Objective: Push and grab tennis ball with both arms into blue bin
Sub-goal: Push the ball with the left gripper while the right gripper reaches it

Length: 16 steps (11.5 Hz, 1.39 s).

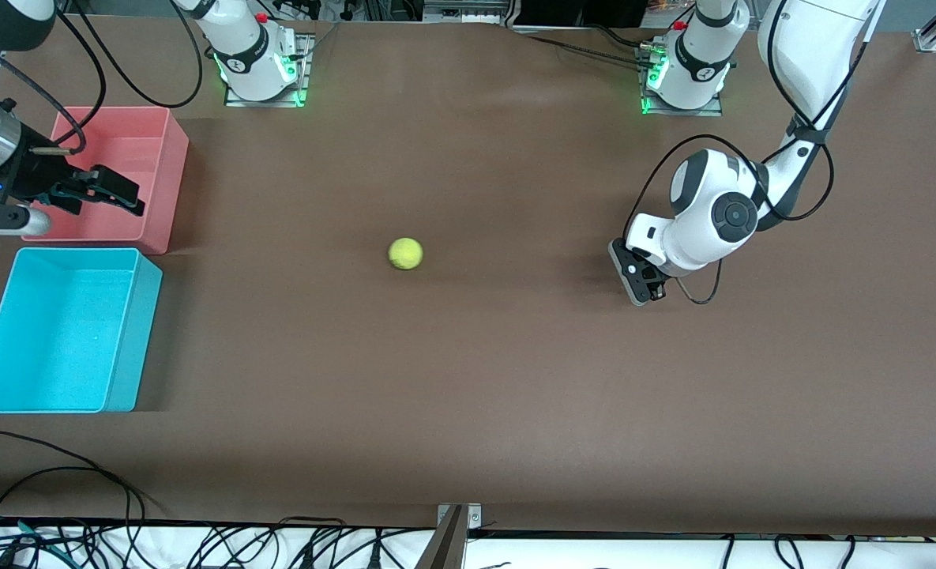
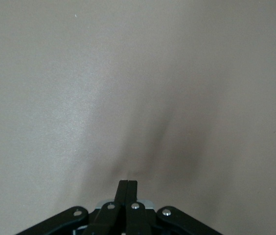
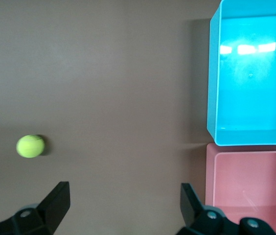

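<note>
I see one ball (image 1: 405,254) mid-table, two bins: blue (image 1: 132,332), pink (image 1: 171,190) at its 12 o'clock. My left gripper (image 1: 640,286), pinched shut, empty, sits low near the table; right gripper (image 1: 112,192), wide open, hangs over pink.

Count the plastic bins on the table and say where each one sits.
2. The blue bin sits at the right arm's end of the table, nearer the front camera. The pink bin sits beside it, farther from the camera, under the right gripper. None seems hidden.
</note>
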Each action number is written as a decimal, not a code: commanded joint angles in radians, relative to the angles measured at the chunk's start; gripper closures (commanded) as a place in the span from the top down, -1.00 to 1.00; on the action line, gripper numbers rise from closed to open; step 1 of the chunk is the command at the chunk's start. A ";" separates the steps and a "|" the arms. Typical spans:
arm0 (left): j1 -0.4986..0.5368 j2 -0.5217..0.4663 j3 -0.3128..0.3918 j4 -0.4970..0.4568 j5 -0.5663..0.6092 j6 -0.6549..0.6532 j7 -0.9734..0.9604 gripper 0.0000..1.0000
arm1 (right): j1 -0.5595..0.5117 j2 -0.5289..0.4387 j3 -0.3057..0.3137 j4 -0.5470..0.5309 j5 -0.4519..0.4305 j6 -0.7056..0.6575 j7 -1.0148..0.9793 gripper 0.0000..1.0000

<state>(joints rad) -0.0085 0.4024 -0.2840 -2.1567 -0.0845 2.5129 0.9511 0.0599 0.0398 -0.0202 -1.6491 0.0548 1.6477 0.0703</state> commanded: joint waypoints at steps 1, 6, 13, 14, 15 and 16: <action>-0.002 -0.013 0.000 0.003 -0.031 -0.023 0.020 -1.00 | 0.009 0.014 0.002 0.009 0.016 -0.039 -0.010 1.00; -0.002 -0.074 0.025 -0.020 -0.034 -0.026 0.017 1.00 | 0.023 0.029 -0.001 -0.052 0.005 -0.037 -0.020 1.00; 0.059 -0.232 0.124 -0.046 -0.031 -0.028 0.027 1.00 | 0.072 0.202 0.000 -0.066 -0.132 0.058 -0.004 1.00; 0.059 -0.269 0.138 -0.037 -0.031 -0.063 0.028 1.00 | 0.095 0.225 0.000 -0.070 -0.188 0.095 -0.003 1.00; 0.059 -0.299 0.153 -0.013 -0.031 -0.107 0.026 1.00 | 0.095 0.253 -0.001 -0.072 -0.205 0.137 -0.004 1.00; 0.059 -0.325 0.169 0.007 -0.031 -0.150 0.026 1.00 | 0.095 0.293 -0.003 -0.072 -0.232 0.167 -0.007 1.00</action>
<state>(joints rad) 0.0535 0.1784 -0.1487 -2.1640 -0.0849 2.4619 0.9507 0.1408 0.2723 -0.0178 -1.7225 -0.1093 1.7523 0.0676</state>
